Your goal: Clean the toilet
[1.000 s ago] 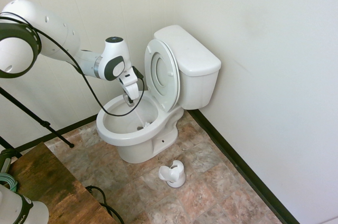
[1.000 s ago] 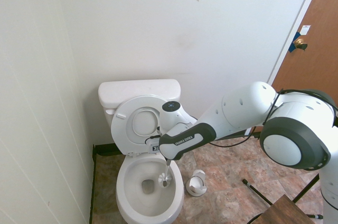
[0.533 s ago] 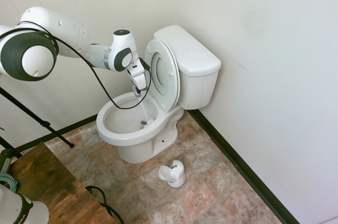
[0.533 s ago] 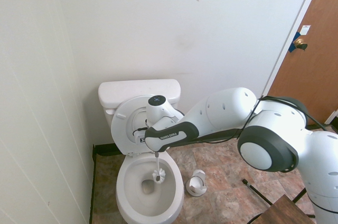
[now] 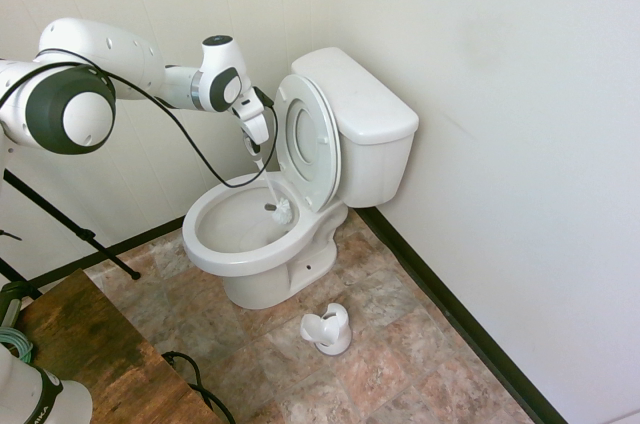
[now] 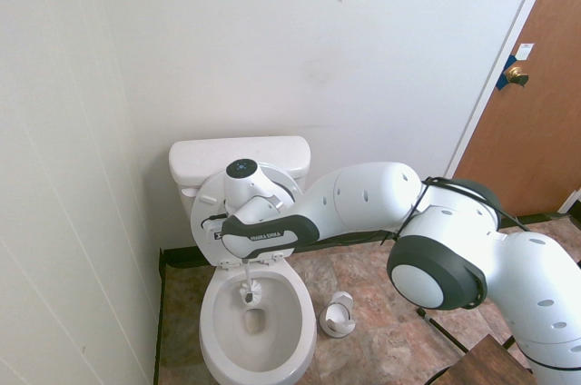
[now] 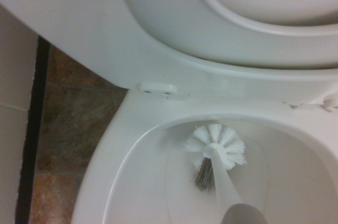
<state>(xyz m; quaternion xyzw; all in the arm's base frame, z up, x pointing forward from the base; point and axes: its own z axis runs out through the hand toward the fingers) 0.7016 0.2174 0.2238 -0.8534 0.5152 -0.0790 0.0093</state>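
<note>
Floor point(image 5: 400, 344): mottled brown-and-tan stone tile, dark baseboard along the walls. Toilet point(image 5: 265, 244) stands on it in the far corner. Small white brush holder point(image 5: 328, 329) sits on the tile just beside the toilet's base.

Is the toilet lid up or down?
Up. The toilet has its lid and seat raised against the tank, leaving the bowl open with a brush inside.
</note>
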